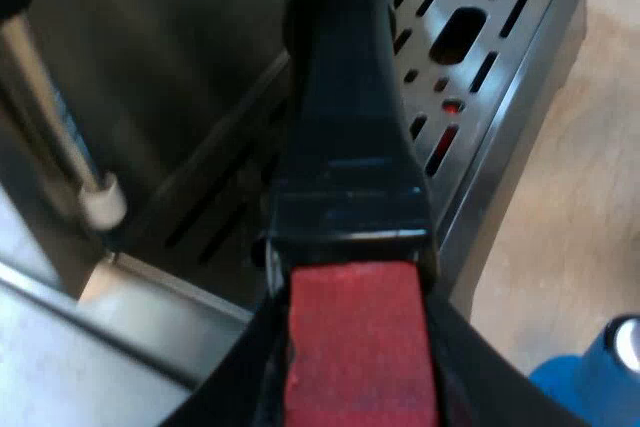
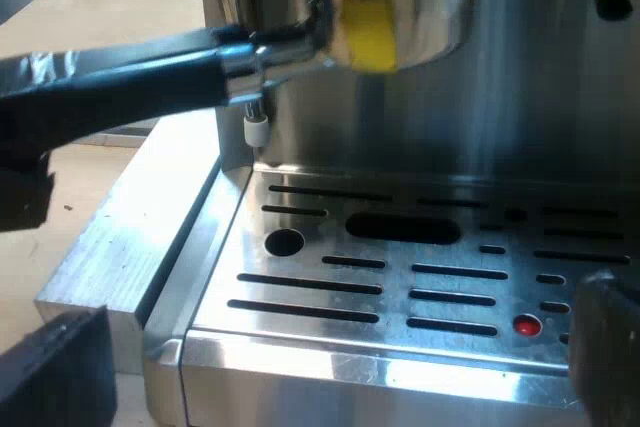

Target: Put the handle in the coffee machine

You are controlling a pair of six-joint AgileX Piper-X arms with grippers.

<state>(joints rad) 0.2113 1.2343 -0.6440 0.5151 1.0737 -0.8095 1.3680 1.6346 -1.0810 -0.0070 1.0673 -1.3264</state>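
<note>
Holder (image 1: 345, 97) runs from the fingers of my left gripper (image 1: 355, 387) up to the espresso machine (image 2: 520, 77). Its metal head sits under the machine's front, above the drip tray (image 2: 400, 277); I cannot tell whether it is locked. It looks rigid and heavy at the metal end, and the smooth dark handle could twist in a loose grip, so the squared red end (image 1: 360, 347) seems the best hold. The left fingers clamp there, one on each side. My right gripper (image 2: 330, 357) hangs low before the tray, fingers wide and empty, the handle well above them. A blue tamper (image 1: 600, 377) stands near the left fingers.
</note>
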